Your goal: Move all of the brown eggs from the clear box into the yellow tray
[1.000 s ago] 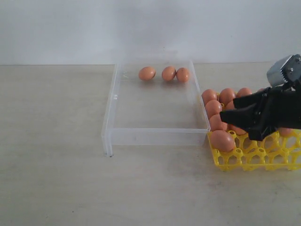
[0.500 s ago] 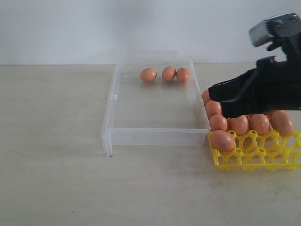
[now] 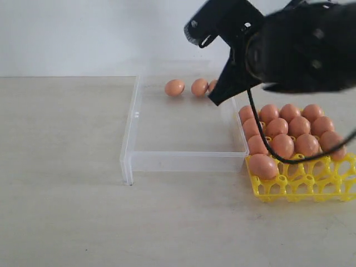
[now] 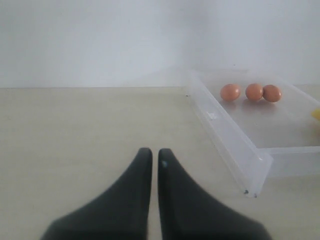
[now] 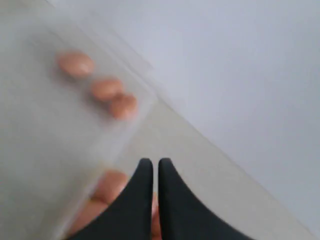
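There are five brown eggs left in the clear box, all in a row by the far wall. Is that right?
Not quite. Only three brown eggs are left in the clear box, not five. They do sit in a row by the far wall. The left wrist view shows all three plainly.

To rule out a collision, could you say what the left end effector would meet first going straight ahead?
Seemingly nothing: bare table ahead up to the wall, depth unclear; the clear box lies aside.
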Controlling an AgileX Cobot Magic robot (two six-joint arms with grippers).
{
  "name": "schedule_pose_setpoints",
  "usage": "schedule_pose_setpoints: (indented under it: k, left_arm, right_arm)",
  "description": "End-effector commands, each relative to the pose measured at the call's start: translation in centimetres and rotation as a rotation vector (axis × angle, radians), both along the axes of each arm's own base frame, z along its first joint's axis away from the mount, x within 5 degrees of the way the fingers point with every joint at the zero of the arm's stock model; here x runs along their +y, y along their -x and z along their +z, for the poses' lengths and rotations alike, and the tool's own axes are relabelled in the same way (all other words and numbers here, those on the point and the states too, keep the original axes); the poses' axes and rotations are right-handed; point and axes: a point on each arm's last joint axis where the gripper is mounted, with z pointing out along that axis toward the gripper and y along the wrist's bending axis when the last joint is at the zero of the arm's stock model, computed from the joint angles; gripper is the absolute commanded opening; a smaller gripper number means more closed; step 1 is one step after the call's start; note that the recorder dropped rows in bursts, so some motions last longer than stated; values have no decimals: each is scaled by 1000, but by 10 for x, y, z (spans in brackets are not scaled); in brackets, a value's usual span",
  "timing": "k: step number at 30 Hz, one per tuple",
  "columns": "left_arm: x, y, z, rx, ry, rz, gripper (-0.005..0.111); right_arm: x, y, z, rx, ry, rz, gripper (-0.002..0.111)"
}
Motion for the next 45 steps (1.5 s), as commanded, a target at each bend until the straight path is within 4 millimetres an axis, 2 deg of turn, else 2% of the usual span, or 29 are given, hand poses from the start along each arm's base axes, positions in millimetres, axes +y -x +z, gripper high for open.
schedule_pose_setpoints:
  k: [1, 4, 8, 10, 12, 15, 18, 23, 26, 28, 31, 36, 40, 42, 44, 45]
  left_arm:
    - [0, 0, -1, 0, 0, 3, 4]
    - [0, 0, -1, 0, 0, 3, 4]
    - [0, 0, -1, 0, 0, 3, 4]
    - [0, 0, -1, 0, 0, 3, 4]
    - [0, 0, -1, 0, 0, 3, 4]
    - [0, 0, -1, 0, 0, 3, 4]
    - [0, 0, -1, 0, 0, 3, 4]
    - [0, 0, -1, 0, 0, 3, 4]
    - [0, 0, -1, 0, 0, 3, 4]
    - [0, 0, -1, 0, 0, 3, 4]
    - [0, 0, -1, 0, 0, 3, 4]
    - [0, 0, -1, 0, 0, 3, 4]
    - [0, 0, -1, 0, 0, 3, 4]
    - [0, 0, -1, 0, 0, 3, 4]
    - [0, 0, -1, 0, 0, 3, 4]
    - [0, 0, -1, 0, 0, 3, 4]
  right_arm:
    - [8, -27, -27, 519, 3, -77, 0]
    - [38, -49, -21, 565, -246, 117, 0]
    - [58, -74, -16, 465, -404, 122, 0]
    - [62, -82, -27, 481, -411, 98, 0]
    - [64, -86, -47, 531, -386, 78, 0]
    - [63, -88, -79, 635, -314, 30, 0]
    - [60, -87, -97, 710, -267, -20, 0]
    - [56, -76, -104, 843, -215, -63, 0]
    - [57, -62, -106, 1015, -160, 18, 0]
    - [60, -48, -102, 1157, -162, 106, 0]
    - [61, -45, -86, 1133, -205, 117, 0]
    - [57, -39, -54, 1059, -188, 202, 0]
    - [66, -58, -47, 817, -258, 272, 0]
    - [70, -68, -43, 698, -294, 300, 6]
    - [69, -76, -40, 603, -273, 307, 25]
    - [68, -82, -37, 533, -247, 302, 41]
